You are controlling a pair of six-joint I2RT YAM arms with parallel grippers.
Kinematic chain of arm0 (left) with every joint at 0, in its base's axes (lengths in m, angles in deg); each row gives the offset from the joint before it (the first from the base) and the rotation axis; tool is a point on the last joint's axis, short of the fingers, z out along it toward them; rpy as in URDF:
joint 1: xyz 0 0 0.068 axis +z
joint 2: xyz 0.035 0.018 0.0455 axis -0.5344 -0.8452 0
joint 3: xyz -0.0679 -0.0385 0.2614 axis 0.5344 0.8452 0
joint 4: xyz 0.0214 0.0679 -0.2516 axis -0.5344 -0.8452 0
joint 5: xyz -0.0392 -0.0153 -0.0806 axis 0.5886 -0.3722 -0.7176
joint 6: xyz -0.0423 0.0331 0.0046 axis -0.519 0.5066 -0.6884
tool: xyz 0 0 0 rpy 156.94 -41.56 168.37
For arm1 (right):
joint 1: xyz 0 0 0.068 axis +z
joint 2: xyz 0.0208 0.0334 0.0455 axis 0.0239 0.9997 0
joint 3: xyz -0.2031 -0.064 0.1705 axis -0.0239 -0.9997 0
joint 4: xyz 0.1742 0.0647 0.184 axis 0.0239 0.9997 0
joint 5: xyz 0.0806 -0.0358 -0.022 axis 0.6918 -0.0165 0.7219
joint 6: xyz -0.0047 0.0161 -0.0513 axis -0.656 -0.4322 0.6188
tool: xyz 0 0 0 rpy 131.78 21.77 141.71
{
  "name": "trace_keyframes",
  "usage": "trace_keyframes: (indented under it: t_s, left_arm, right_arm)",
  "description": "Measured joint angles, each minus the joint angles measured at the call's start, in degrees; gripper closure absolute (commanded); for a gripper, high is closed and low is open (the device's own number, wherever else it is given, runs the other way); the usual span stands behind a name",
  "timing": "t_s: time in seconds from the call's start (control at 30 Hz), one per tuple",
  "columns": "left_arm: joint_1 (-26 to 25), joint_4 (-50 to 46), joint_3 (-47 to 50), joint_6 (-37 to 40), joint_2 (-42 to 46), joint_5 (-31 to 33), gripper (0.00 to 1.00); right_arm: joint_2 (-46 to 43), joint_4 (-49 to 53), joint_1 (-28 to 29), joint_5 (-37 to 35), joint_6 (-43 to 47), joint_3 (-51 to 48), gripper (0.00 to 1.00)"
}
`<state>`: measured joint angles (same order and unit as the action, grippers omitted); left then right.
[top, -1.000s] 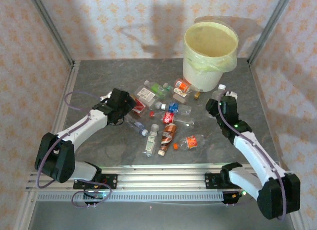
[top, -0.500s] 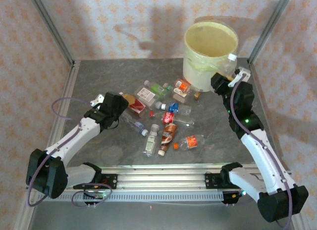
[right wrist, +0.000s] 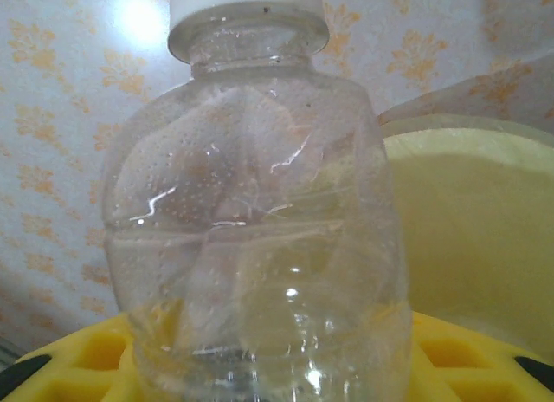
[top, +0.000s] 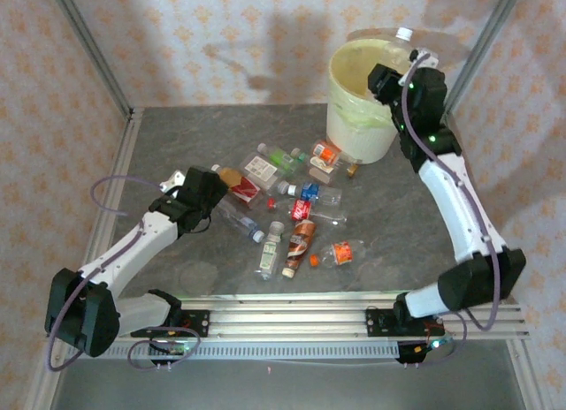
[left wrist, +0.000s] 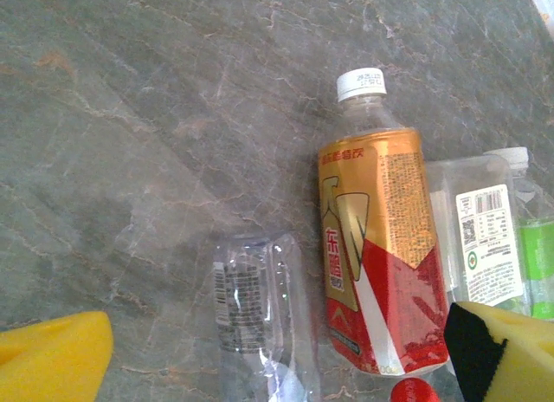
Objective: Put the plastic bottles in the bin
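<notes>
Clear crumpled white-capped plastic bottle (right wrist: pixel 260 229) sits clamped in the right gripper (top: pixel 400 64) above the rim of the round cream bin (top: pixel 354 138); left gripper (top: pixel 219 182) gapes wide over scattered bottles (top: pixel 301 238) in front of it.

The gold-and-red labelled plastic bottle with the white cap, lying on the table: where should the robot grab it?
Probably at the clear shoulder just under its white cap, coming straight down from above. The gold-and-red labelled plastic bottle lies flat on the grey table, and a white-labelled clear bottle crowds its body, while the shoulder stands free.
</notes>
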<state>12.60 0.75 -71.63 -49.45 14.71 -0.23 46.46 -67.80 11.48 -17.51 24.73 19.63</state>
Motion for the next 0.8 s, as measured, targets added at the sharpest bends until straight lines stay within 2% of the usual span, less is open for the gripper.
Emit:
trace_keyframes:
  t_s: [0.23,0.37,0.63,0.8]
  left_arm:
    - [0.0,-0.4,1.3,-0.9,2.1,1.0,0.0]
    - [0.2,-0.7,1.3,-1.2,2.6,1.1,0.0]
    - [0.7,-0.7,4.9,-1.5,6.1,1.2,0.0]
    - [0.7,-0.7,5.7,-1.5,8.5,1.5,0.0]
  right_arm:
    - [11.1,6.2,-1.6,2.4,0.3,14.3,0.55]
    - [17.3,12.1,-2.2,-0.3,3.9,21.7,0.54]
    - [32.6,27.1,-5.2,-6.3,14.4,43.2,0.51]
    - [36.2,31.5,-5.3,-10.6,19.6,47.2,0.5]
